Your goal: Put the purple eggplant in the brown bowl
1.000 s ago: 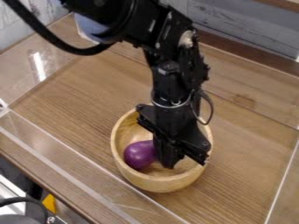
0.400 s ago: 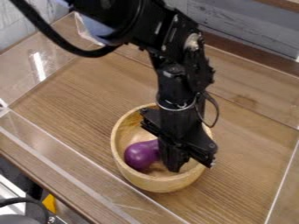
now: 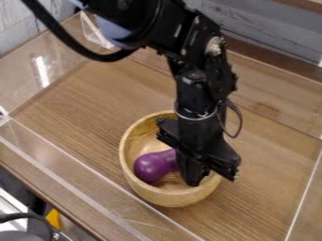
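The purple eggplant [image 3: 153,166] is already down inside the brown bowl [image 3: 141,135]. It lies on the left side of the bowl's floor, with its fat round end toward the left rim. The bowl sits near the front edge of the wooden counter [image 3: 101,99], a bit to the right of the middle.

The black arm [image 3: 189,71] reaches straight down into the bowl. Its gripper [image 3: 199,172] is low inside the bowl, just to the right of the eggplant and very close to it. The jaws are pressed together, as narrow as they go. I cannot tell for sure if they pinch the eggplant's thin end or only sit beside it, because the black parts hide that spot. The eggplant looks like it rests on the bowl's bottom.

So the job looks almost done. The step now seems to be letting go and getting out. To do it well, the jaws should open only a little, slowly, so they do not flick the eggplant or bump the bowl's wall. Then the arm should go straight up, not sideways, because the thick rim is close on the right. If the arm slides sideways it could push the bowl along the counter or tip it. The eggplant is smooth and round, so it may roll a bit, but the bowl is deep enough to keep it in.
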`<state>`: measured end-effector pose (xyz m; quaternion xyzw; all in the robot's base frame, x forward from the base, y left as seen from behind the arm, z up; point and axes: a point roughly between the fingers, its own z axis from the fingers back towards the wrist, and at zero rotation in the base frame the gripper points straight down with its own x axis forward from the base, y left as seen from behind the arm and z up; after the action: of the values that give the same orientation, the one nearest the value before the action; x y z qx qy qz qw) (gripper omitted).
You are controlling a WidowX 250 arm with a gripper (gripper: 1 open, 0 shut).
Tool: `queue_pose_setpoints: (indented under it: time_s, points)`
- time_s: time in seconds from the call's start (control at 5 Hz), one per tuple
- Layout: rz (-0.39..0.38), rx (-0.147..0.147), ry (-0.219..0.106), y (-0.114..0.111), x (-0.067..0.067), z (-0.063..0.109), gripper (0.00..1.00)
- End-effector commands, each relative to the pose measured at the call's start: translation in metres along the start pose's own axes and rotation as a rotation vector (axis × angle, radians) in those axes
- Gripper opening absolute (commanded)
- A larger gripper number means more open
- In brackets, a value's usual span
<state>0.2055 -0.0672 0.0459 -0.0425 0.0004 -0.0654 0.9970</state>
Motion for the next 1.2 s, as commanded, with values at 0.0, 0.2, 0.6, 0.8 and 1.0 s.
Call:
queue_pose_setpoints:
  time_s: [0.0,0.2,0.6,0.8,1.0]
  points:
    - [-0.003,-0.008,-0.039,-0.0057,0.0101,0.0069,0.00]
    - [0.002,-0.011,-0.039,-0.0083,0.0116,0.0061,0.00]
    - [0.009,-0.017,-0.037,-0.0123,0.0141,0.0044,0.00]
    - [0.012,-0.020,-0.037,-0.0140,0.0153,0.0037,0.00]
    - [0.016,-0.023,-0.037,-0.0152,0.0166,0.0033,0.00]
